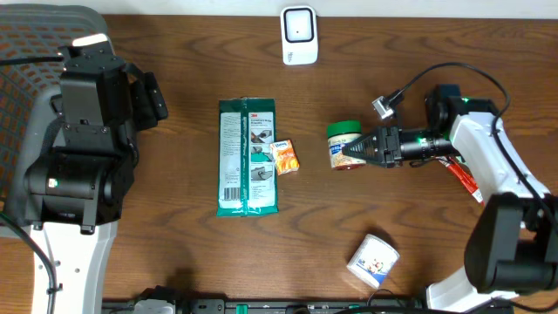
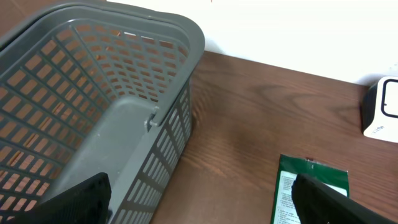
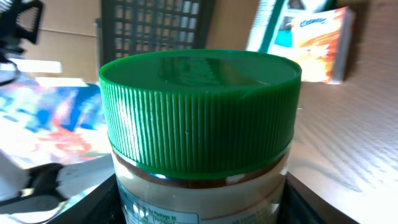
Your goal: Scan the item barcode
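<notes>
Brown wooden desk [image 1: 174,262], seen from overhead.

Grey slatted basket [image 2: 158,22] at the desk's left edge, beside the left arm.

Left hand [image 2: 205,208]: fingers spread wide with nothing between them, above the desk next to the basket wall.

Right hand [image 1: 353,150]: reaches in from the right and pinches the jar [image 3: 199,112]. A dark finger sits on each side of the jar, below its ribbed green lid.

The jar is right of centre above the desk. It is lifted off the wood.

Green wipes pack [image 1: 248,157] lies flat at centre, lengthwise, well left of the jar.

White scanner [image 1: 299,35] stands at the far edge, near the middle.

White tub [image 1: 373,260] lies tilted near the front right.

Small orange tissue pack [image 1: 286,157] lies just beside the wipes pack's right edge, between it and the jar.
</notes>
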`<state>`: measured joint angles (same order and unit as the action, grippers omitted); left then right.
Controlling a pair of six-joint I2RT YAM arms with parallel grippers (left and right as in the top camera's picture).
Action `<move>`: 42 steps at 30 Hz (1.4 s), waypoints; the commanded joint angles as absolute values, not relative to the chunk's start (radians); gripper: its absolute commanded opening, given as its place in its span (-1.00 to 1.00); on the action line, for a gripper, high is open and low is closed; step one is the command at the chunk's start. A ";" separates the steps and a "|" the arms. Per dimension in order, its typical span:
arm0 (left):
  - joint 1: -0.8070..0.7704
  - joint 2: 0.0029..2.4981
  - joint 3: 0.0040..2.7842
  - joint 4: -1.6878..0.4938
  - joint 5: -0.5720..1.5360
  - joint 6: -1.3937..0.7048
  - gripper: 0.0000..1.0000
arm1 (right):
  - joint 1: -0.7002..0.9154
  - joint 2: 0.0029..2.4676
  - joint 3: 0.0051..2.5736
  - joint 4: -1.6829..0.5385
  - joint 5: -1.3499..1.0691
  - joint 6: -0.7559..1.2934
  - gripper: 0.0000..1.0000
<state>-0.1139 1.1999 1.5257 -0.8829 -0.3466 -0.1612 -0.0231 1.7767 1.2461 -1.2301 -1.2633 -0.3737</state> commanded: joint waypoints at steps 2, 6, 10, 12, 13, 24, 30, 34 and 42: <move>-0.112 1.202 1.533 -0.883 -0.360 -0.170 0.84 | -0.027 1.786 1.250 -1.254 -1.454 -0.472 -0.98; -0.112 1.202 1.533 -0.883 -0.360 -0.170 0.84 | -0.027 1.782 1.250 -1.270 -1.563 -0.472 -0.98; -0.112 1.202 1.533 -0.883 -0.360 -0.170 0.84 | -0.031 1.778 1.259 -1.275 -1.562 -0.420 -0.99; -0.112 1.202 1.533 -0.883 -0.360 -0.170 0.84 | -0.032 1.772 1.261 -1.276 -1.562 -0.383 -0.99; -0.112 1.202 1.533 -0.883 -0.360 -0.170 0.84 | -0.032 1.769 1.262 -1.276 -1.562 -0.371 -0.99; -0.112 1.202 1.533 -0.883 -0.360 -0.170 0.84 | -0.033 1.745 1.265 -1.279 -1.480 -0.356 -0.98; -0.112 1.202 1.533 -0.883 -0.360 -0.170 0.84 | -0.032 1.739 1.271 -1.322 -1.562 -0.326 -0.98; -0.112 1.202 1.533 -0.883 -0.360 -0.170 0.84 | -0.037 1.739 1.271 -1.335 -1.561 -0.321 -0.98; -0.112 1.202 1.533 -0.883 -0.360 -0.170 0.85 | -0.060 1.739 1.271 -1.231 -1.559 -0.163 -0.98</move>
<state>-0.1139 1.1999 1.5257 -0.8833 -0.3466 -0.1612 -0.0505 1.7752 1.2472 -1.2541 -1.4921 -0.2695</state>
